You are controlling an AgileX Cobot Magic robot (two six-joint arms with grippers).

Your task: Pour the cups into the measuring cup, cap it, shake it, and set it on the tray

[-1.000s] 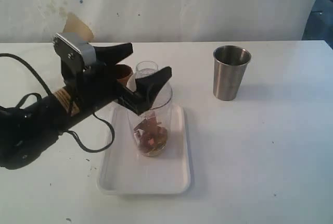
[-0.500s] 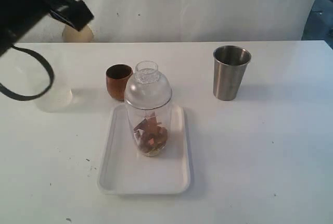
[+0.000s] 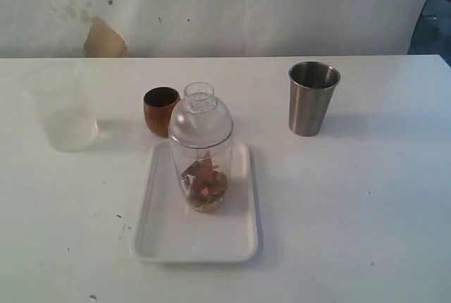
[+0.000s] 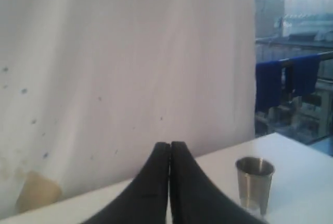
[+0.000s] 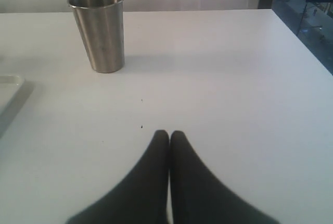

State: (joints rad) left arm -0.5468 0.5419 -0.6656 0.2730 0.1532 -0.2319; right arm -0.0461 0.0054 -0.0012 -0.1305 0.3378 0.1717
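Note:
The clear measuring cup [image 3: 201,169] stands upright on the white tray [image 3: 169,236], capped with a dome lid [image 3: 200,116] and holding brown pieces at its bottom. The brown wooden cup [image 3: 161,110] sits just behind the tray. The steel tumbler [image 3: 312,98] stands at the back right, also seen as the tumbler [image 4: 254,182] and the tumbler [image 5: 99,29] in the wrist views. Neither arm shows in the exterior view. My left gripper [image 4: 170,146] is shut and empty, raised, facing the wall. My right gripper [image 5: 169,134] is shut and empty, low over the table.
A frosted translucent cup [image 3: 62,107] stands at the left of the table. A white wall [image 3: 232,7] runs behind the table. The tray's corner [image 5: 10,91] shows in the right wrist view. A dark room opening [image 3: 431,7] lies at the far right.
My left arm let go of the capped measuring cup, lifted up and left out of the exterior view, and its jaws shut. The measuring cup stays on the tray.

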